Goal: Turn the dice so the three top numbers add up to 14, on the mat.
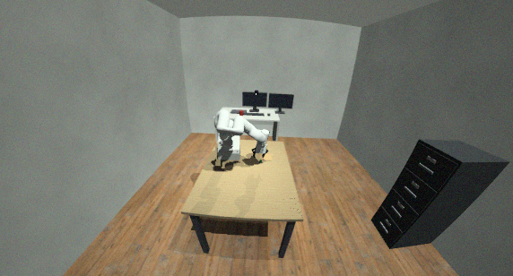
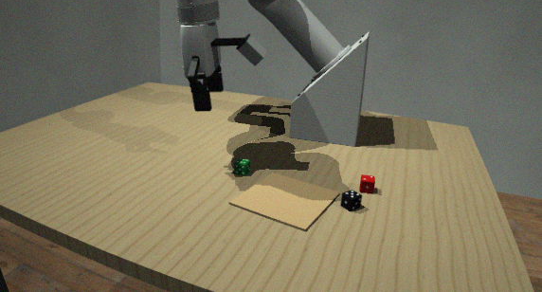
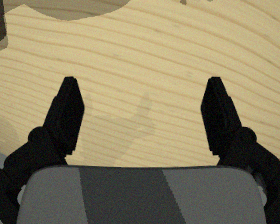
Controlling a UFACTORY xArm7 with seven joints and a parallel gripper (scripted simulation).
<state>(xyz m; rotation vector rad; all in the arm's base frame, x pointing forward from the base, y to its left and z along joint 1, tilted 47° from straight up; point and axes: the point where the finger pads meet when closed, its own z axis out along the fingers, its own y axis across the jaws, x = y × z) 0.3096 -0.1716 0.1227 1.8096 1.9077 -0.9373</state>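
Note:
A flat tan mat (image 2: 284, 206) lies on the wooden table (image 2: 118, 176) (image 1: 247, 198). A green die (image 2: 242, 166) lies on the table just beyond the mat's far left corner, in the arm's shadow. A black die (image 2: 352, 200) lies on the table by the mat's right corner. A red die (image 2: 367, 183) lies just behind the black die. No die is on the mat. My gripper (image 2: 207, 92) (image 3: 142, 91) is open and empty. It hangs well above the table, to the left of and behind the green die.
The robot's grey base (image 2: 332, 105) stands on the table behind the mat. In the top view, a black filing cabinet (image 1: 430, 191) stands at the right and a desk with two monitors (image 1: 267, 101) at the back wall.

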